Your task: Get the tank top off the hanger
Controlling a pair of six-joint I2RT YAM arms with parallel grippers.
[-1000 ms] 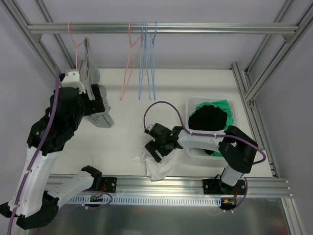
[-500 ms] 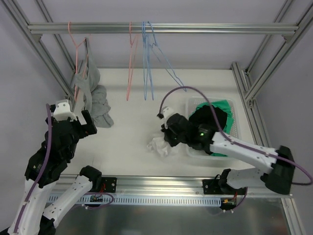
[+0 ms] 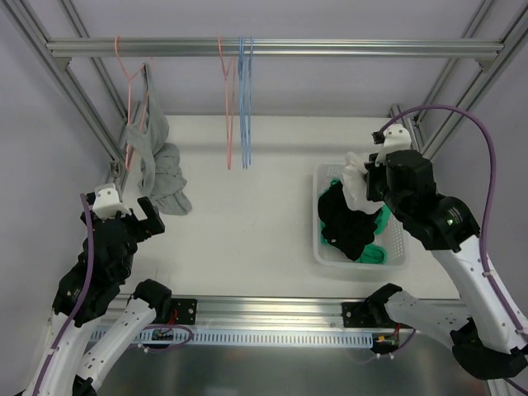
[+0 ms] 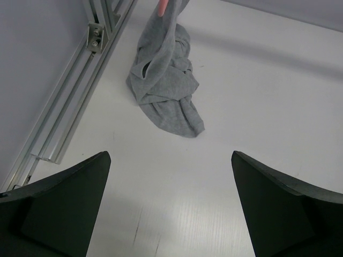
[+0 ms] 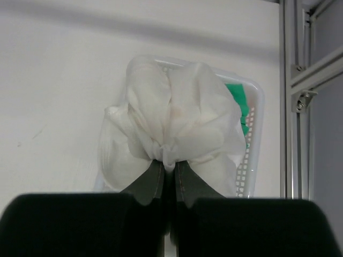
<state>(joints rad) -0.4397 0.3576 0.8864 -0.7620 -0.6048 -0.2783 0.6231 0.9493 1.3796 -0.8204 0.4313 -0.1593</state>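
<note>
A grey tank top (image 3: 153, 161) hangs on a pink hanger (image 3: 129, 73) at the far left of the rail, its lower part bunched on the table. The left wrist view shows the tank top (image 4: 167, 101) ahead, with the hanger's tip (image 4: 163, 5) at the top edge. My left gripper (image 3: 132, 217) (image 4: 170, 156) stands open and empty, near of the tank top and apart from it. My right gripper (image 3: 364, 178) (image 5: 169, 164) is shut on a bunched white garment (image 3: 354, 175) (image 5: 177, 118), held above the white basket (image 3: 317, 224) (image 5: 256, 124).
An empty pink hanger (image 3: 228, 107) and blue hangers (image 3: 245, 107) hang mid-rail (image 3: 330, 48). The basket holds black cloth (image 3: 345, 221) and green cloth (image 3: 377, 252). Aluminium frame posts (image 3: 412, 132) run along both sides of the table.
My right gripper shut on the white garment on the table and carried it up and right over the basket. My left arm drew back from the grey tank top. The blue hangers stopped swinging.
</note>
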